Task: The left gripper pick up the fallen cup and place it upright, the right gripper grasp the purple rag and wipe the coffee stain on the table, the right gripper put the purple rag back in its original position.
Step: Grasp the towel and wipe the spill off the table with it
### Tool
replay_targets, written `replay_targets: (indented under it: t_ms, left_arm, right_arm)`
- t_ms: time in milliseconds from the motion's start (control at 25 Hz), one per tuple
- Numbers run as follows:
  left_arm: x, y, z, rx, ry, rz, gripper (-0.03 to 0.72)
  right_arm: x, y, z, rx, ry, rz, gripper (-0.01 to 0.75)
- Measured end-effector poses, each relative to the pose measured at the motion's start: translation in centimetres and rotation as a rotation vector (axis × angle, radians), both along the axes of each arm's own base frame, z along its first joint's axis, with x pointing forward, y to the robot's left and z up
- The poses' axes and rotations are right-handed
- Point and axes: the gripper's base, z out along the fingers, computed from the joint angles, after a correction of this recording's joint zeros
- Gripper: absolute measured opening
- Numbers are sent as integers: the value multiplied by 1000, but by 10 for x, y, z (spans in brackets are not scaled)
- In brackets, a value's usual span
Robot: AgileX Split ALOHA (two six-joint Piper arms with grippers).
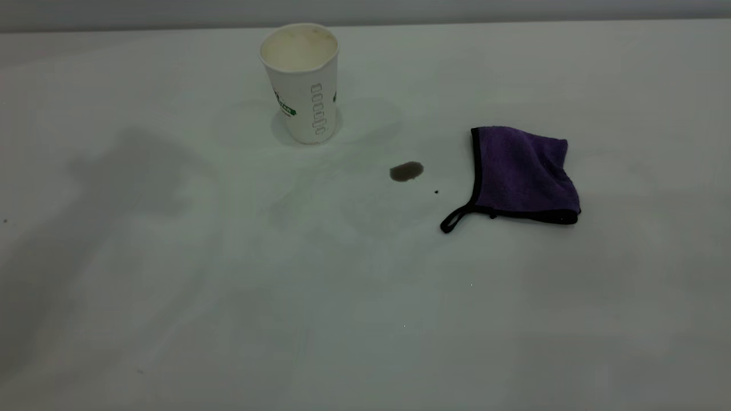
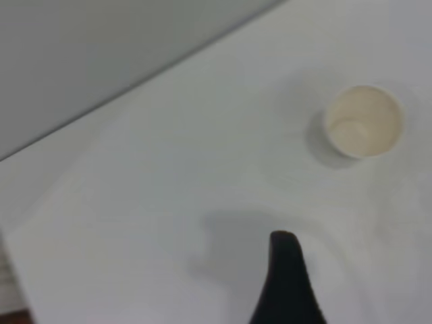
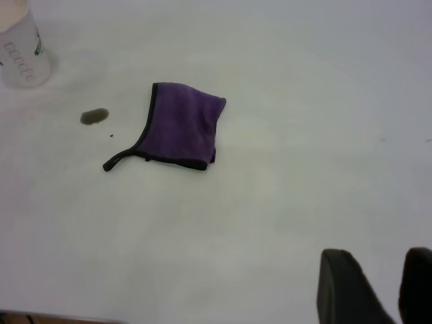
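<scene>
The white paper cup (image 1: 302, 85) stands upright at the back of the table (image 1: 285, 319), with its cream inside showing. A small brown coffee stain (image 1: 406, 170) lies to its front right. The folded purple rag (image 1: 522, 174) lies flat just right of the stain, its black loop pointing toward the stain. Neither arm appears in the exterior view. In the left wrist view my left gripper (image 2: 351, 270) hovers well away from the cup (image 2: 363, 121), open, with only one finger (image 2: 286, 277) in sight. My right gripper (image 3: 378, 260) is open and empty, far from the rag (image 3: 181, 127).
A tiny black speck (image 1: 436, 192) sits between the stain and the rag. The table's far edge meets a grey wall (image 1: 514, 10) just behind the cup. Arm shadows fall on the left part of the tabletop.
</scene>
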Motion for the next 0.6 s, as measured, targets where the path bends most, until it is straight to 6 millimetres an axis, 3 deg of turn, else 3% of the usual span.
replay_targets:
  t_ms: [200, 600]
  left_arm:
    - [-54, 17, 6, -17, -9, 90, 581]
    - [-174, 45, -31, -55, 11, 145, 535]
  right_arm:
    - [0, 0, 0, 0, 0, 0, 238]
    - [0, 0, 0, 0, 0, 0, 238]
